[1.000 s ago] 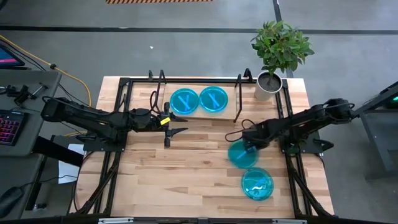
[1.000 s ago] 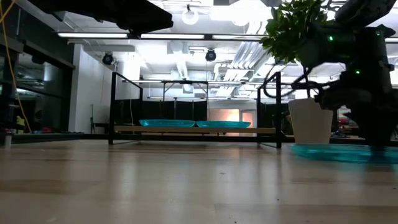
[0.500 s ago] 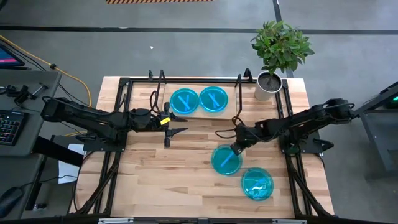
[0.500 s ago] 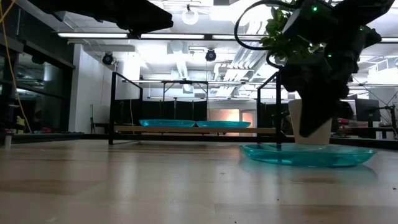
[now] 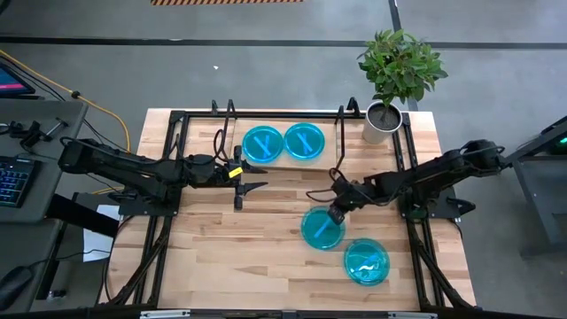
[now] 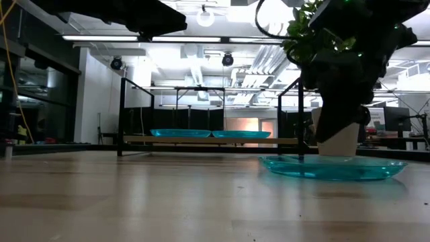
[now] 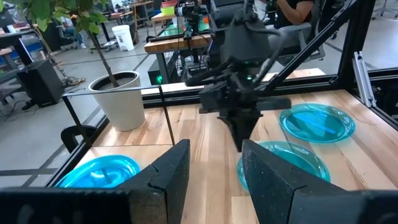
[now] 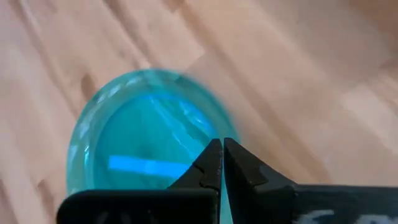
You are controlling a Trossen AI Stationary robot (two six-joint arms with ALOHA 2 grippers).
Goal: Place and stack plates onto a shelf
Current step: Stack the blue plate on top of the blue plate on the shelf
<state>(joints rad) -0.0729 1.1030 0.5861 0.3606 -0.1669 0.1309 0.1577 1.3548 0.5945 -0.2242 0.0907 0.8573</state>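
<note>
Two cyan plates (image 5: pixel 262 143) (image 5: pixel 304 141) lie side by side on the light-wood shelf (image 5: pixel 283 165) at the table's far side. A third plate (image 5: pixel 322 228) lies flat on the table right of centre, and a fourth plate (image 5: pixel 366 262) lies nearer the near right corner. My right gripper (image 5: pixel 337 213) is at the third plate's far right rim, shut on nothing. My left gripper (image 5: pixel 259 178) hovers open just in front of the shelf, touching nothing. No other plates are in view. My right gripper holds its two shut fingers just above the third plate's rim (image 8: pixel 229 134), on the plate's far right side. The fingers come from above, slanting in from the table's right. The plate (image 6: pixel 332 167) lies flat on the table.
A potted plant (image 5: pixel 383 122) stands at the far right corner beside the shelf's right wire frame (image 5: pixel 339 142). A black frame runs around the tabletop edges (image 5: pixel 177 120). Bare wood lies between the two grippers and along the near left part of the table.
My right gripper moved toward the table's left and slightly toward the near edge, taking the third plate with it. The plate now lies flat, left of and beyond the fourth plate. In the last half second it stayed still.
</note>
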